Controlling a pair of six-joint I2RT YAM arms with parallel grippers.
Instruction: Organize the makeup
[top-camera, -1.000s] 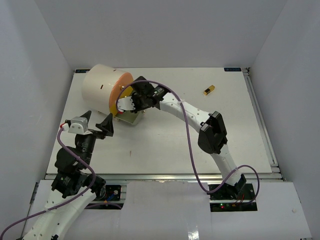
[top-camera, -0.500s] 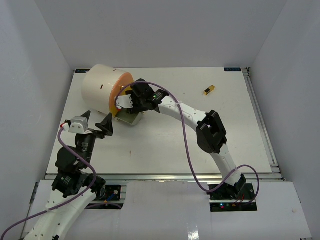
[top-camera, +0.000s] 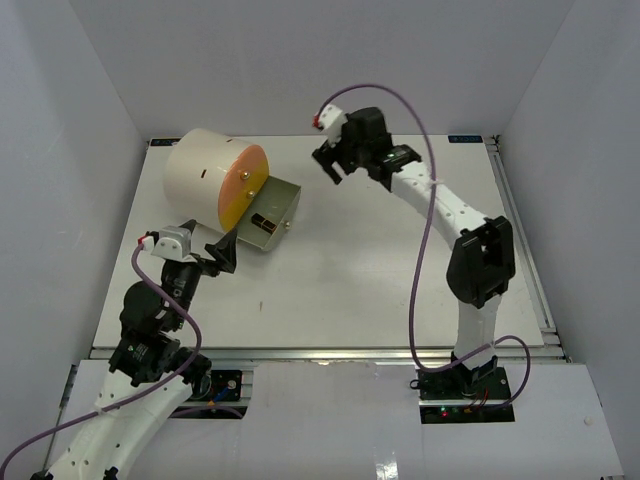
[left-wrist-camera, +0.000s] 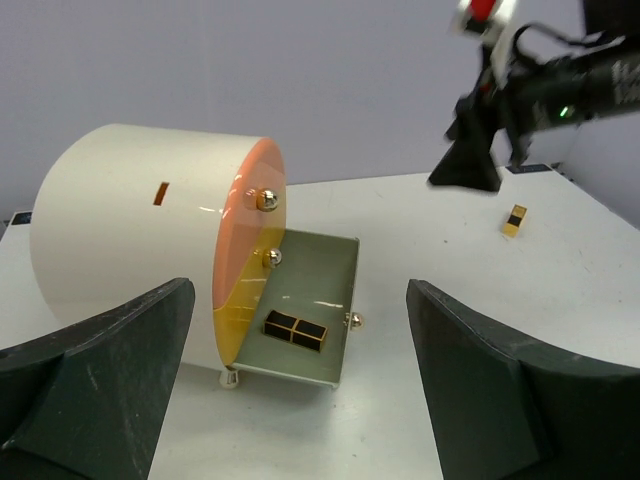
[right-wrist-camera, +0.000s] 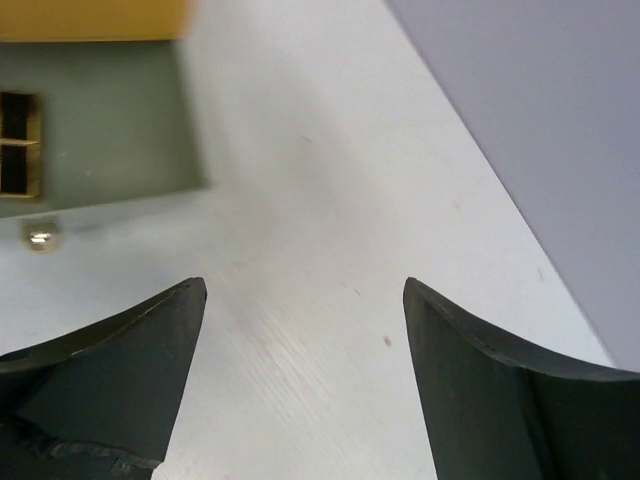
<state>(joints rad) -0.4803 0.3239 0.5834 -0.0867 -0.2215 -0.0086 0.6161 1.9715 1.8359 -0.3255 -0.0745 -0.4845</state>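
Top external view: my bench (top-camera: 350, 285) is a plain white board boxed in by pale grey walls (top-camera: 300, 60) on three sides. A big cream cylinder (top-camera: 195, 170) lies on its side at the far left, its round orange front (top-camera: 243, 187) facing right. A shallow grey-green drawer (left-wrist-camera: 335, 265) stands pulled out at the foot of that front.

The black-gold compact (left-wrist-camera: 295, 329) lies flat on the drawer floor, close to the drawer's outer wall. It is a dark oblong of two squares edged in gold. The gold-black lipstick tube (left-wrist-camera: 514, 219) lies on the bare bench well to the right, apart from the drawer. I cannot make out any other makeup.

My left tool (left-wrist-camera: 300, 288) is spread wide, high over the near left of the bench, facing the open drawer and touching nothing. My right tool (right-wrist-camera: 303, 290) hangs above the far middle of the bench, right of the drawer. Its fingers are wide apart, with only bare bench between them.
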